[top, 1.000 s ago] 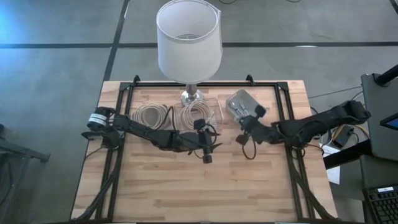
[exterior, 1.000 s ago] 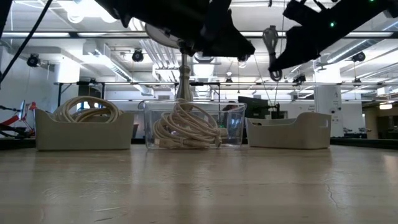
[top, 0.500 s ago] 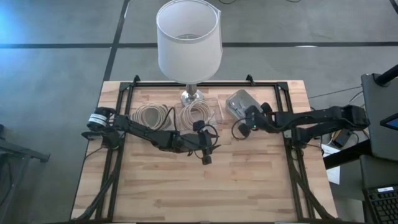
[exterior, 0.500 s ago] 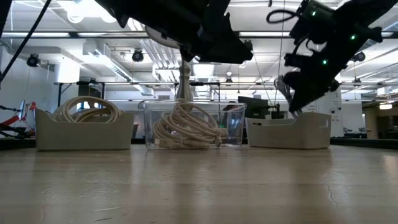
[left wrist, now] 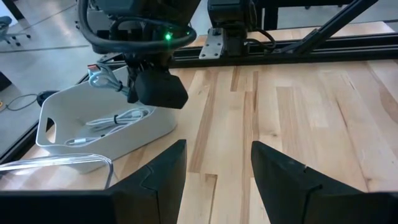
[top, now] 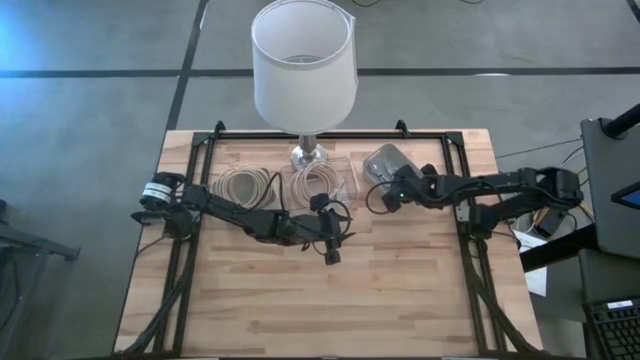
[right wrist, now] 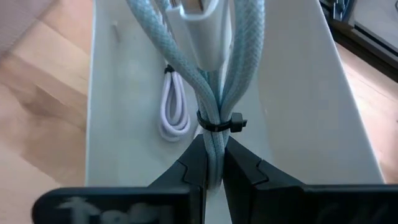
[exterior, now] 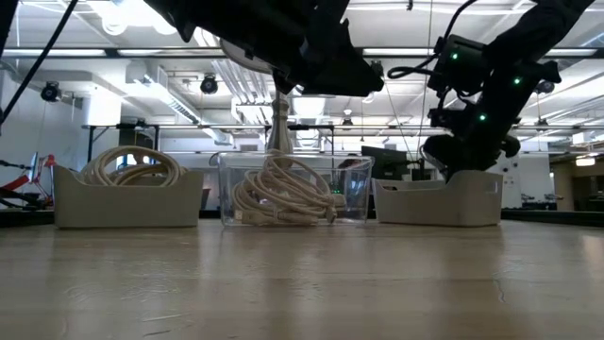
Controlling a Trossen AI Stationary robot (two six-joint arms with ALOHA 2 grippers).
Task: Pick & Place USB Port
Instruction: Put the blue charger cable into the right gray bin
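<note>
Clamped tight, right gripper (right wrist: pixel 211 163), fingers pinching a bundled pale braided USB cable (right wrist: pixel 212 68) just below its black tie, connector end pointing away from the wrist. Hanging straight over the white bin (right wrist: pixel 298 118), directly beyond the fingertips, with one coiled white cable (right wrist: pixel 173 112) already lying inside. Beside that bin, toward the left arm: clear bin (exterior: pixel 294 189) of tangled cables, then a tan bin (exterior: pixel 127 196) with coiled cords, and a lamp (top: pixel 304 68) behind them. Bare wood tabletop (top: pixel 330 300) open on the near side. Left gripper (left wrist: pixel 214 174) hovering over mid-table, fingers apart, holding nothing. Half a second ago, right gripper just short of the bin; now carried farther back over it; left arm unmoved.
</note>
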